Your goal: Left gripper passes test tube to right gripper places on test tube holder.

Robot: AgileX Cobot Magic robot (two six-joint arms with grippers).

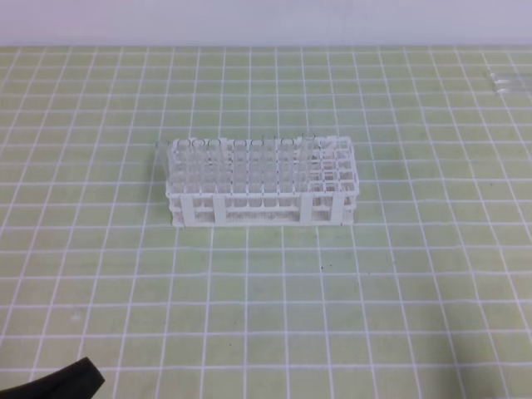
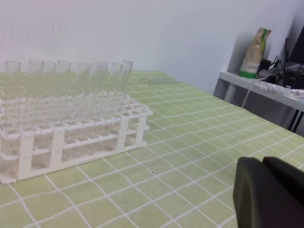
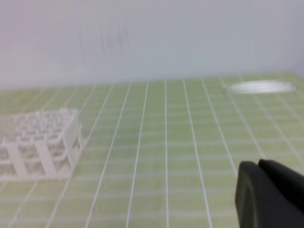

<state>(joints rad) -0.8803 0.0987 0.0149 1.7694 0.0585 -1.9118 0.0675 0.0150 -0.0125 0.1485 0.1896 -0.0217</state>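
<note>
Far left at the bottom edge of the overhead view, just a black sliver of the left gripper pokes in, low over the green gridded surface. Its own camera shows the two black fingers pressed close together with nothing between them.

Moving right, the white test tube holder sits about mid-surface, long side facing the camera. Its left and middle holes are packed with upright clear tubes; the right end looks mostly bare lattice. Nothing sits right next to it, and there is open mat on all four sides, with the widest stretch in front of it.

Further right, up at the back right corner near the surface edge, a few loose test tubes lie flat, well apart from the holder.

The right gripper doesn't show from overhead. Its wrist view has dark fingers tight together at the lower right, holding nothing, holder off to the left.
</note>
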